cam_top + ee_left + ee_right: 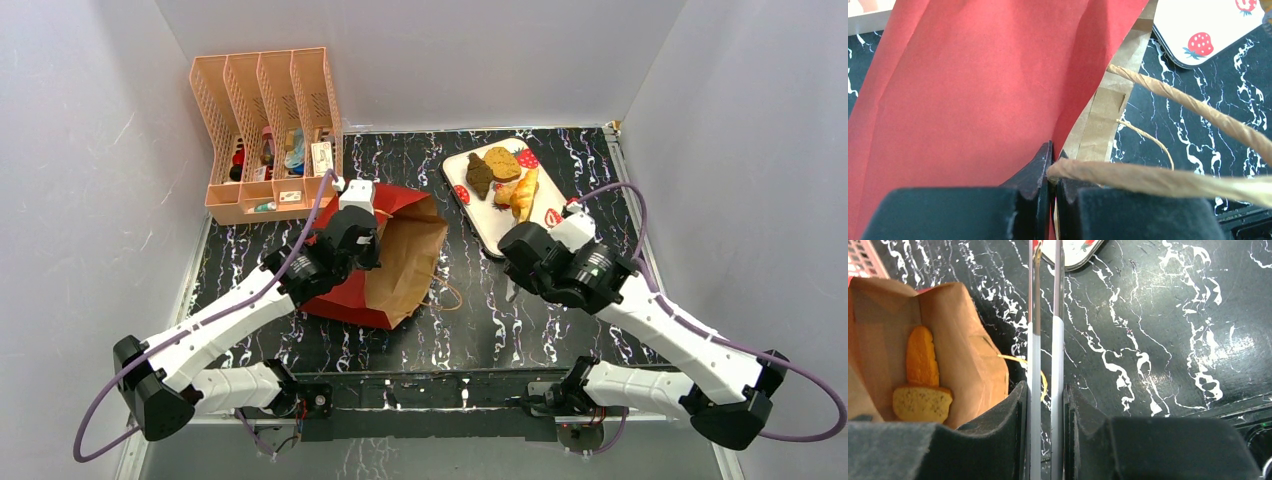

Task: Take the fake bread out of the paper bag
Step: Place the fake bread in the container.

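The paper bag (385,270) lies on its side, red outside, brown inside, mouth facing right. My left gripper (362,240) is shut on its upper rim where a cord handle (1158,180) comes out between the fingers (1054,165). Inside the bag (963,340) lie a long orange bread (921,355) and a tan slice (922,402). Several more bread pieces (503,175) sit on a white strawberry tray (545,215). My right gripper (512,250), right of the bag mouth, is shut (1045,390) on grey metal tongs (1057,340), which hold a golden bread piece over the tray.
A peach slotted organiser (265,130) with small items stands at the back left, just behind the bag. The tray's corner shows in the left wrist view (1208,25) and at the tongs' far end (1073,250). Grey walls enclose the black marbled table (560,330).
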